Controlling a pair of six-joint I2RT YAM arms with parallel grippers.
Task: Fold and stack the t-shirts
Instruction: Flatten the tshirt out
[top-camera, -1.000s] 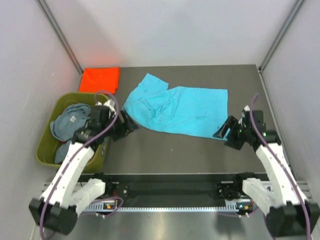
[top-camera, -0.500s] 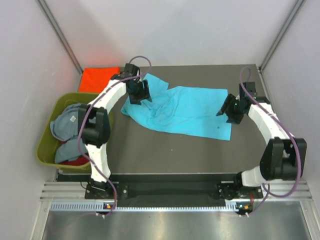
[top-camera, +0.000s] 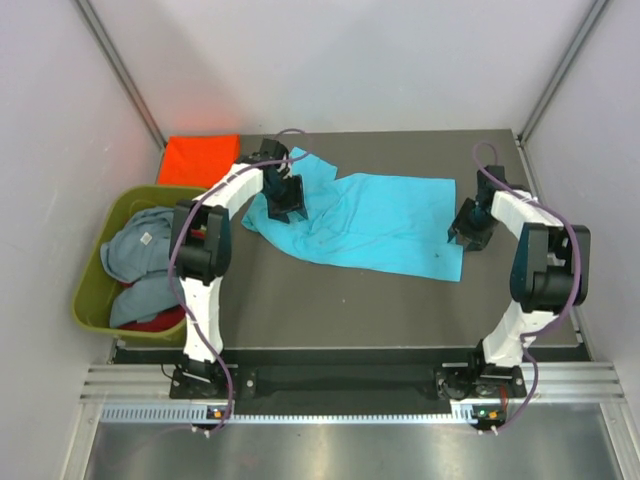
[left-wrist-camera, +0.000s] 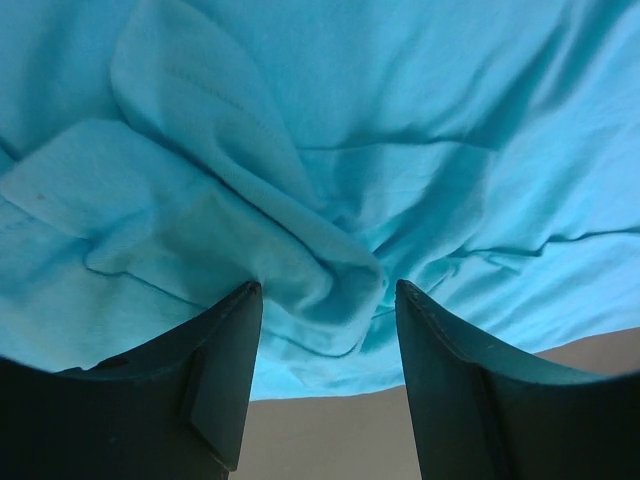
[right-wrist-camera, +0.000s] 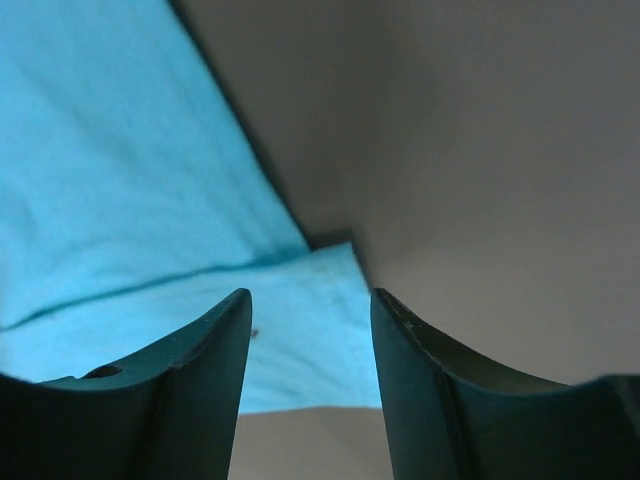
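The turquoise t-shirt (top-camera: 375, 225) lies spread on the far middle of the dark tabletop (top-camera: 330, 300). Its right half is fairly flat and its left half is bunched into folds, with one sleeve pointing to the far left. The left tool (top-camera: 286, 196) is down over that rumpled left part. In the left wrist view its jaws are released and stand apart, with a soft ridge of turquoise cloth rising between their tips; whether the tips press on the cloth cannot be told. The right tool (top-camera: 468, 226) is at the shirt's right edge. In the right wrist view its jaws are likewise released and parted, with the edge and a corner of the cloth between them and bare tabletop to one side. The orange-red t-shirt (top-camera: 200, 158) lies folded flat at the far left corner, apart from the turquoise one. Just nearer than it, on the tabletop's left end, stands an olive-green tub (top-camera: 88, 300) that holds the crumpled grey-blue t-shirt (top-camera: 135, 250), with a strip of the red t-shirt (top-camera: 160, 322) showing beneath it at the tub's near end.
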